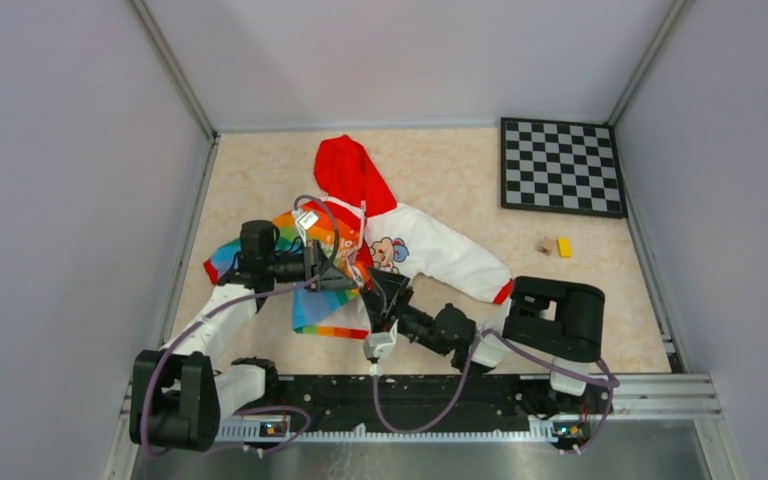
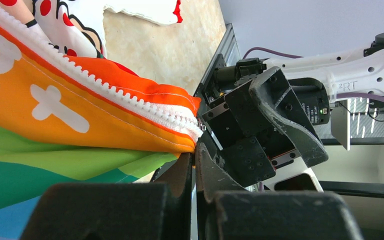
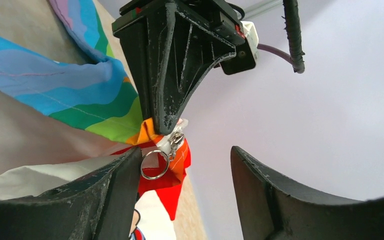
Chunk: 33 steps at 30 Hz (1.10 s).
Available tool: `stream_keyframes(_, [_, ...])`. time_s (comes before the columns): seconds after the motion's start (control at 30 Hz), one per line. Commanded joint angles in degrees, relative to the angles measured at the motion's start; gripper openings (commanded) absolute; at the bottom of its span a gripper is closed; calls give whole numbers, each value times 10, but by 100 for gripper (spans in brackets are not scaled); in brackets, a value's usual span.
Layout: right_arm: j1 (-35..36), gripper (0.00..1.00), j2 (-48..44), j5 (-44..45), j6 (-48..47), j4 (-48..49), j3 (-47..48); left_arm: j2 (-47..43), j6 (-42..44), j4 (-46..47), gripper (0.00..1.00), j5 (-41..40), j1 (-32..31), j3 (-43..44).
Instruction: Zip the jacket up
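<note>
The jacket (image 1: 430,250) lies open mid-table, red hood at the back, white bear-print half to the right, rainbow-striped half (image 1: 320,310) to the left. My left gripper (image 1: 345,280) is shut on the bottom corner of the striped half by the zip (image 2: 130,100), holding it lifted; its fingers (image 2: 207,167) are pressed together on the cloth. My right gripper (image 1: 378,290) is open just beside it. In the right wrist view the zip slider's metal ring (image 3: 154,164) hangs next to my left-hand finger (image 3: 125,185), with the right gripper (image 3: 185,175) open around it.
A checkerboard (image 1: 562,166) lies at the back right. A small tan block (image 1: 544,244) and a yellow block (image 1: 564,246) sit right of the jacket sleeve. Grey walls enclose the table on three sides. The metal rail (image 1: 420,390) runs along the front.
</note>
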Motion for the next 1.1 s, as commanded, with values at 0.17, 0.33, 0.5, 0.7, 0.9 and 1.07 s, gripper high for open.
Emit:
stream_keyframes(0.17, [5,61,-37,-13,29,109,-23,1,-2,26,0,11,3,-4])
stream_keyframes(0.33, [3,58,-40,-13,32,109,-20,2,-4,26,0,12,3,-4])
stream_keyframes(0.5, [2,59,-32,-24,41,110,-13,-1,-5,25,0,13,3,-4])
stream_keyframes(0.7, [-1,58,-27,-27,42,109,-7,-4,-6,25,0,14,3,-5])
stream_keyframes(0.9, [-1,44,-37,-29,38,109,-16,-3,-4,26,0,15,3,-5])
stream_keyframes(1.07, [-1,33,-35,-34,39,109,-17,-3,-5,26,0,15,3,-5])
